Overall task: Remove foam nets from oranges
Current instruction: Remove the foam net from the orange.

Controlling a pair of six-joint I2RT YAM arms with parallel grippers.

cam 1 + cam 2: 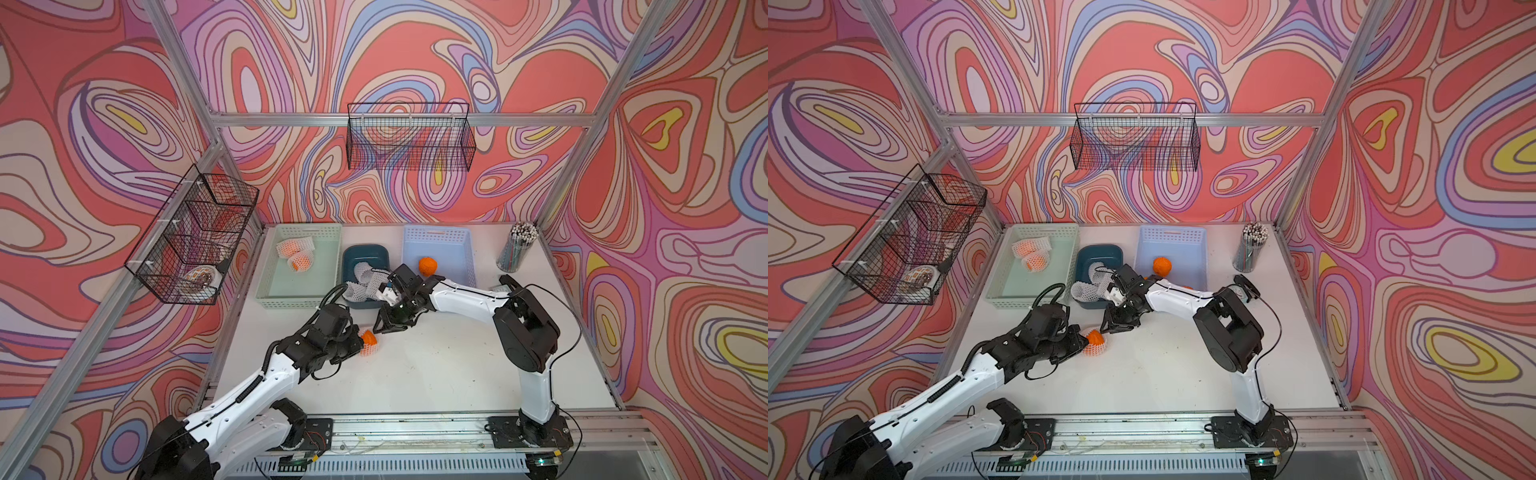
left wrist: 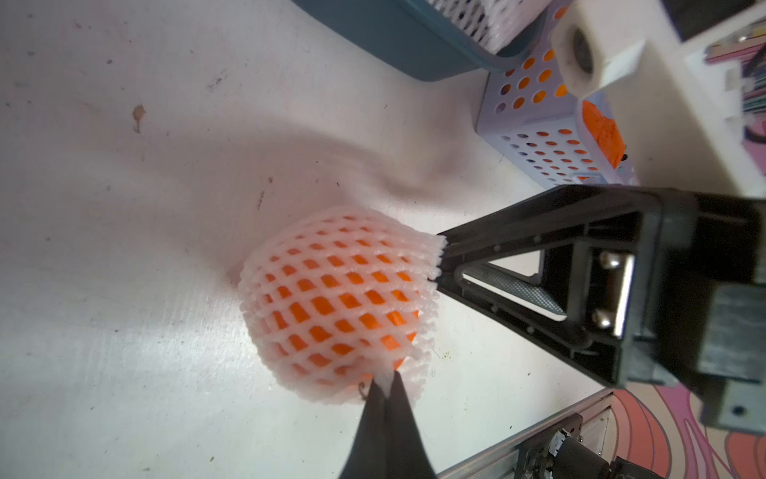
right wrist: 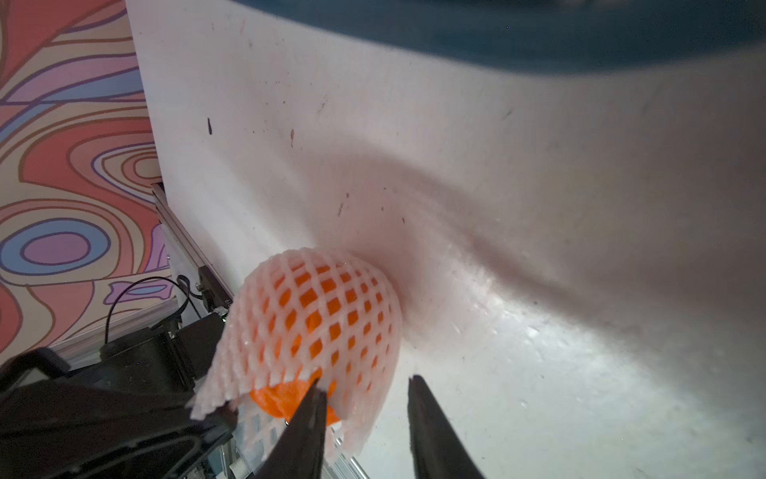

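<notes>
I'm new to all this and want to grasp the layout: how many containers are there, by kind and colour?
Pale green basket: 1
Pale blue basket: 1
Dark teal tub: 1
Black wire baskets: 2, one on the back wall, one on a side wall
Cup of pencils: 1
Total: 6

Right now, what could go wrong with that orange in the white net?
The left gripper pinches only a thin edge of the foam net, so it might slip or tear. The right gripper is open by the bared orange; it might catch net too. Freed, the orange could roll across the table.
</notes>
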